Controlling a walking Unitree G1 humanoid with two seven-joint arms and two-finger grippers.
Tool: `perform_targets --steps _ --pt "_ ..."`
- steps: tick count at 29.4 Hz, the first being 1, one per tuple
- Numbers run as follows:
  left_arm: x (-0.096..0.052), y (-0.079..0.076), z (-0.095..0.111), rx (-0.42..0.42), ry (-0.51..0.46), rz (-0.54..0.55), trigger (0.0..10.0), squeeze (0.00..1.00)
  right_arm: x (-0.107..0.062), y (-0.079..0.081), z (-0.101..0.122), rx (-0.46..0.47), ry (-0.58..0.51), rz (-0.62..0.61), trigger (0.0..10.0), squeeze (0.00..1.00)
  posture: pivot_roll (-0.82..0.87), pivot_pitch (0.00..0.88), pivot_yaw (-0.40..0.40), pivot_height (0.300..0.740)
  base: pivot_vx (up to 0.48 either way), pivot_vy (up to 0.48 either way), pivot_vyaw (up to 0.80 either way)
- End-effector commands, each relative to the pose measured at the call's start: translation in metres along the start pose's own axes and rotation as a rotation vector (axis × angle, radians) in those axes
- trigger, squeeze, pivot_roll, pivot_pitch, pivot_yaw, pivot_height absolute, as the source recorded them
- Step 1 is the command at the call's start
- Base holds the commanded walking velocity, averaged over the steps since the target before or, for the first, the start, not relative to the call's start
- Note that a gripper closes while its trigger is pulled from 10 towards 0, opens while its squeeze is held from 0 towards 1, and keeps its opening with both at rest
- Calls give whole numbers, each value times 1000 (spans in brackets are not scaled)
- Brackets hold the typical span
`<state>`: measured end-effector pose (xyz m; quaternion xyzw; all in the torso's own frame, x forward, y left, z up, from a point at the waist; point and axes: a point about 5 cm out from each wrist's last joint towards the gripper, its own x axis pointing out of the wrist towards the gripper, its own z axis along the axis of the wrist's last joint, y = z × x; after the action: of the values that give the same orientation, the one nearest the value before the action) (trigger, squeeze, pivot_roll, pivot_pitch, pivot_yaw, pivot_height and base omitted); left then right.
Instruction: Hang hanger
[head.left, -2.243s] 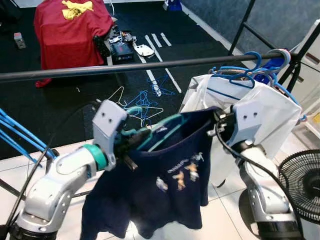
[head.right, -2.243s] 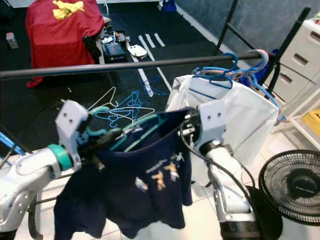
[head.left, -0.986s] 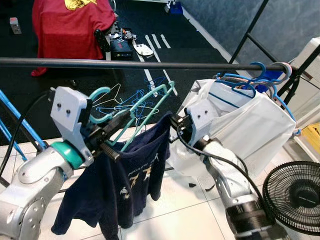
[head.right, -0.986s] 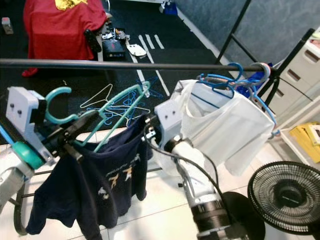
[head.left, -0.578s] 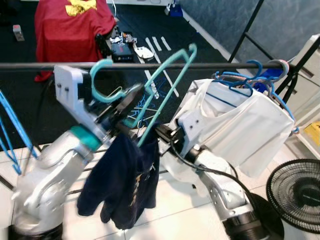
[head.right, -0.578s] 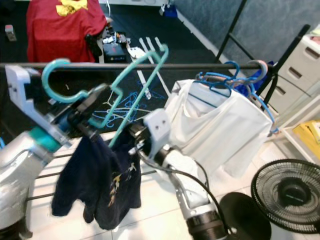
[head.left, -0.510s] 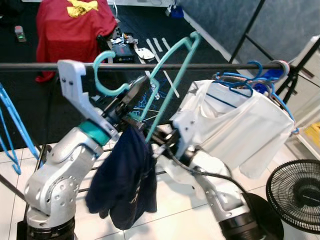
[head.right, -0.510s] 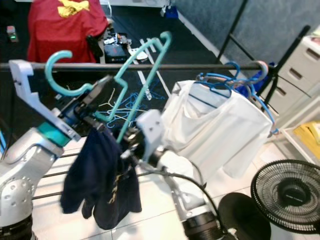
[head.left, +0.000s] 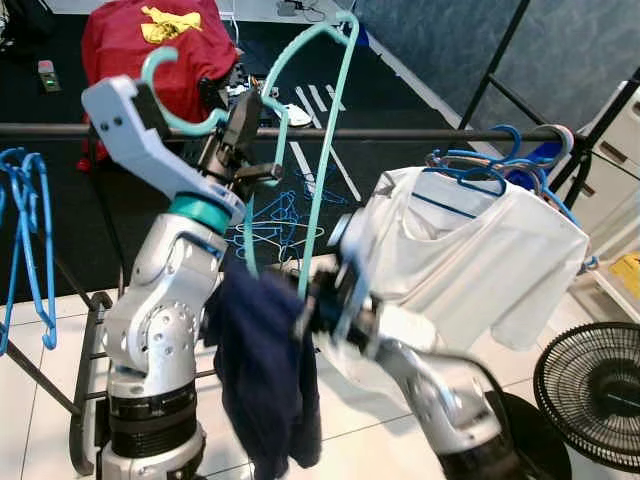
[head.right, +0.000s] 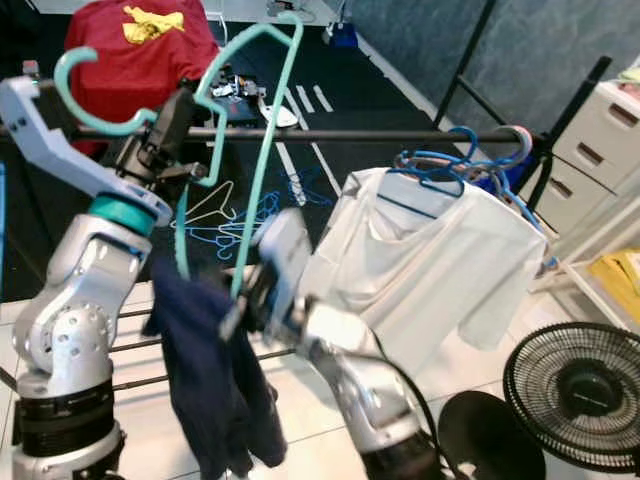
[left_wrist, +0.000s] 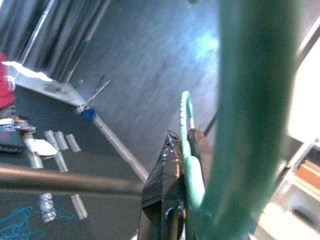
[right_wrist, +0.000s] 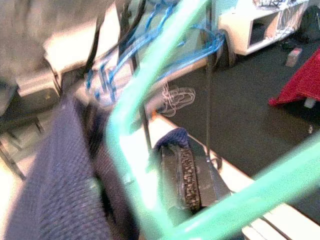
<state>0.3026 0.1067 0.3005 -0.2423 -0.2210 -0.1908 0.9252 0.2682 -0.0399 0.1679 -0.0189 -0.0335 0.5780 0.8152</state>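
Teal hanger (head.left: 318, 150) raised at rail (head.left: 420, 133), hook above it, navy shirt (head.left: 265, 370) dangling. Left hand (head.left: 243, 135) clenched on neck; right hand (head.left: 315, 310) blurred, grip unclear. Light, stiff, swings; best gripped near neck.

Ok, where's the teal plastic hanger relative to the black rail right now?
The teal plastic hanger is held by the left gripper, its hook just above the black rail, left of the white shirt.

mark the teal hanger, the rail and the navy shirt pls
teal hanger (head.left: 322, 150): left eye view, on its long straight arm.
rail (head.left: 420, 133): left eye view, bare stretch of the black bar.
navy shirt (head.left: 265, 370): left eye view, middle of the hanging cloth.
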Motion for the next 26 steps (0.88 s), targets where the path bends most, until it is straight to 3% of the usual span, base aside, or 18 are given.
perform_targets --steps 1,2,4,5,6,7,9,11,13,14,16,17,18,19,21,23,26 --pt "0 -8 -4 39 29 -50 10000 0 -6 4 -1 -77 28 28 0 0 34 22 -11 740 0 0 0" --pt "-3 -11 0 59 27 -83 10000 0 -24 -4 -7 -89 83 -30 0 0 34 28 -7 740 0 0 0" --pt "-3 -11 0 59 27 -83 10000 0 -24 -4 -7 -89 83 -30 0 0 34 28 -7 740 0 0 0" --pt "-4 -11 3 60 28 -96 10000 0 -40 -12 -11 -91 125 -86 0 0 34 33 -3 740 0 0 0" --pt "-4 -11 3 60 28 -96 10000 0 -40 -12 -11 -91 125 -86 0 0 34 33 -3 740 0 0 0" --pt "-4 -8 7 59 23 -86 10000 0 -54 -18 -12 -80 145 -133 0 0 33 37 1 740 0 0 0" --pt "-4 -8 7 59 23 -86 10000 0 -54 -18 -12 -80 145 -133 0 0 33 37 1 740 0 0 0" --pt "-2 -1 14 113 14 -60 10000 0 -72 -26 -10 -76 155 -208 0 0 27 49 7 740 0 0 0" --pt "-2 -1 14 113 14 -60 10000 0 -72 -26 -10 -76 155 -208 0 0 27 49 7 740 0 0 0" --pt "-4 0 16 177 20 -85 10000 0 -77 -29 -7 -65 136 -243 0 0 27 49 7 740 0 0 0" --pt "-4 0 16 177 20 -85 10000 0 -77 -29 -7 -65 136 -243 0 0 27 49 7 740 0 0 0" --pt "-11 -1 14 253 73 -163 10000 0 -82 -32 -1 -49 101 -278 0 0 29 56 10 740 0 0 0" --pt "-11 -1 14 253 73 -163 10000 0 -82 -32 -1 -49 101 -278 0 0 29 56 10 740 0 0 0" --pt "-35 7 3 362 224 -246 10000 0 -90 -40 10 -25 26 -354 0 0 36 69 23 740 0 0 0" --pt "-35 7 3 362 224 -246 10000 0 -90 -40 10 -25 26 -354 0 0 36 69 23 740 0 0 0" --pt "-71 28 -20 472 492 -266 10000 0 -103 -58 29 1 -115 -511 0 0 31 76 27 740 0 0 0" --pt "-80 34 -26 476 554 -269 10000 0 -105 -63 35 10 -163 -560 0 0 28 78 25 740 0 0 0"
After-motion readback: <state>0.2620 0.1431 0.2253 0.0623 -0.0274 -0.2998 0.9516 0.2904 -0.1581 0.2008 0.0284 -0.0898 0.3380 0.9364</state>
